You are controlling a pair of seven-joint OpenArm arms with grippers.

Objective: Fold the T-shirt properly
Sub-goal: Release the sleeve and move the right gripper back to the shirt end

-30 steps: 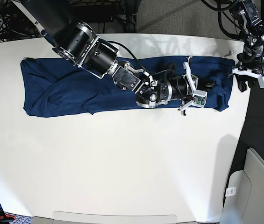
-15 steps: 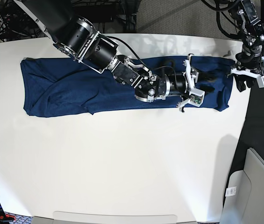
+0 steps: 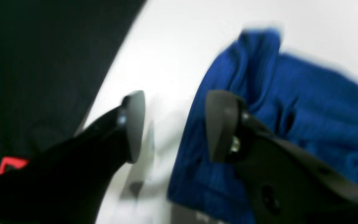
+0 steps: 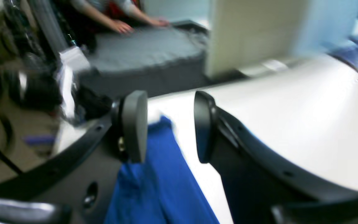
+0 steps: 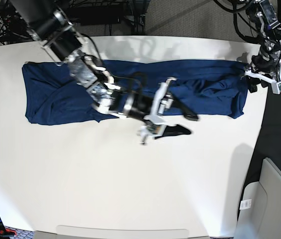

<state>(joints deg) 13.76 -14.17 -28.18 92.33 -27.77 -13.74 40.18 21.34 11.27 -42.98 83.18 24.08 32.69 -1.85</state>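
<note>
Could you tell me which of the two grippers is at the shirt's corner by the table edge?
The left gripper; it sits at the dark navy-blue knit T-shirt's end corner.

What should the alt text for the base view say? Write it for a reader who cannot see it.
A dark navy T-shirt lies stretched in a long band across the far side of a white table. The right gripper, open and empty, hangs over the shirt's near edge. The left gripper sits open at the shirt's end by the table edge.
</note>
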